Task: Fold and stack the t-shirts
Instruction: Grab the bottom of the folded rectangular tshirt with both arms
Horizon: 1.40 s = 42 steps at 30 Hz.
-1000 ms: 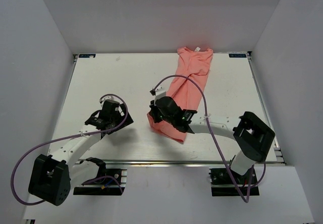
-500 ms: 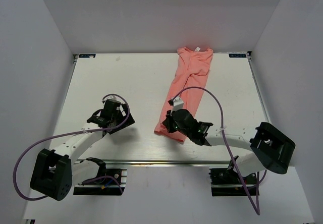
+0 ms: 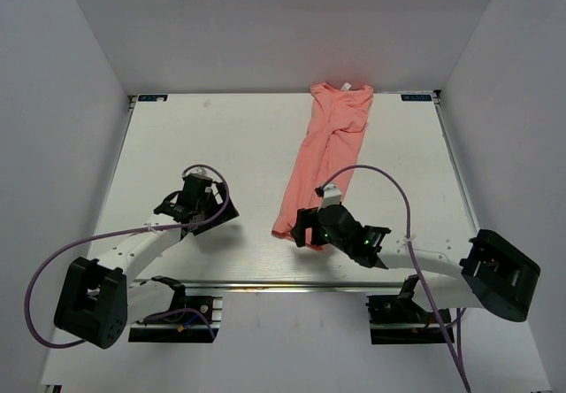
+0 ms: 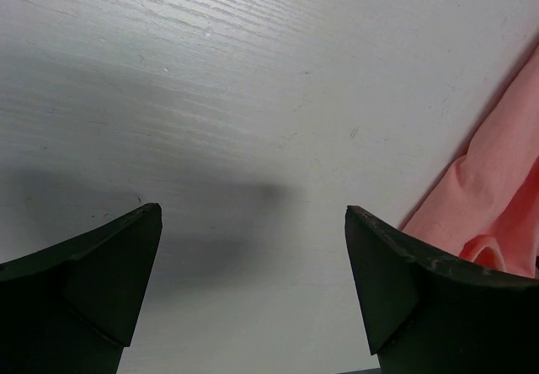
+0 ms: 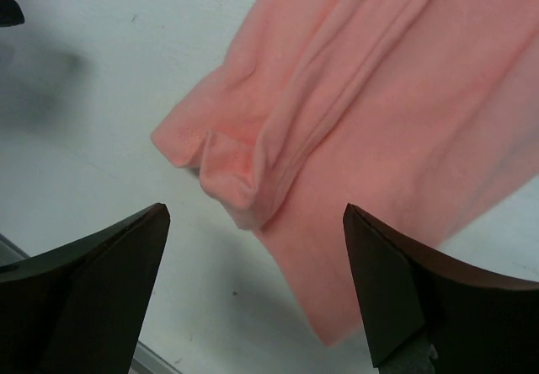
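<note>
Spread wide: right gripper [image 3: 308, 230] over rumpled near end of t-shirt [image 3: 329, 150], left gripper [image 4: 253, 218] well clear of it — could pinch bunched layers, skewing fold.

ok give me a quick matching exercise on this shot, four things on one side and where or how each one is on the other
Things:
1. t-shirt
2. left gripper
3. right gripper
4. neck label

Place, colour or state:
a. open, over bare table, the cloth off to its right
b. white, at the far edge
c. salmon pink, bunched into a long strip on the right half
d. open, above the near hem of the cloth

Pairs: 1-c, 2-a, 3-d, 4-b
</note>
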Available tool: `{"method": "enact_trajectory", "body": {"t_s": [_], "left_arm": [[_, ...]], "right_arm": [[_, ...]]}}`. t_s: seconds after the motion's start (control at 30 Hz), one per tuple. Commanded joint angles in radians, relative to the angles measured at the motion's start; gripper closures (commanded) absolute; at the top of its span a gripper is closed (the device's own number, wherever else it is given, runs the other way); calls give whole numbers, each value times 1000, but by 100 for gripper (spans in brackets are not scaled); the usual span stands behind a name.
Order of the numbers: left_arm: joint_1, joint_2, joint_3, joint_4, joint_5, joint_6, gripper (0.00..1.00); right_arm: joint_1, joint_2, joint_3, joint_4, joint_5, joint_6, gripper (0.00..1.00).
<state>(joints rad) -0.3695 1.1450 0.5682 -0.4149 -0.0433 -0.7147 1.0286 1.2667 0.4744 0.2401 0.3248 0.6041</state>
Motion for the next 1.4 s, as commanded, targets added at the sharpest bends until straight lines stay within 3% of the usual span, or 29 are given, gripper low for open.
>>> {"method": "enact_trajectory", "body": {"t_s": [0.0, 0.17, 0.27, 0.43, 0.57, 0.83, 1.1, 1.37], "left_arm": [[3, -4, -2, 21, 13, 21, 0], [3, -4, -2, 30, 13, 21, 0], [3, 5, -2, 30, 13, 21, 0], [3, 5, -2, 30, 13, 21, 0], [3, -5, -2, 30, 23, 31, 0], [3, -5, -2, 21, 23, 49, 0], [3, 50, 7, 54, 45, 49, 0], [3, 59, 16, 54, 54, 67, 0]], "right_arm": [[4, -72, 6, -106, 63, 25, 10], [7, -98, 139, -219, 95, -120, 10], [16, 55, 274, -283, 140, -164, 10], [16, 247, 473, -409, 201, -112, 10], [14, 365, 532, -533, 308, -17, 10], [16, 321, 451, -717, 356, 186, 10], [13, 142, 222, -382, 94, 36, 10], [11, 122, 138, -338, 95, 69, 10]]}}
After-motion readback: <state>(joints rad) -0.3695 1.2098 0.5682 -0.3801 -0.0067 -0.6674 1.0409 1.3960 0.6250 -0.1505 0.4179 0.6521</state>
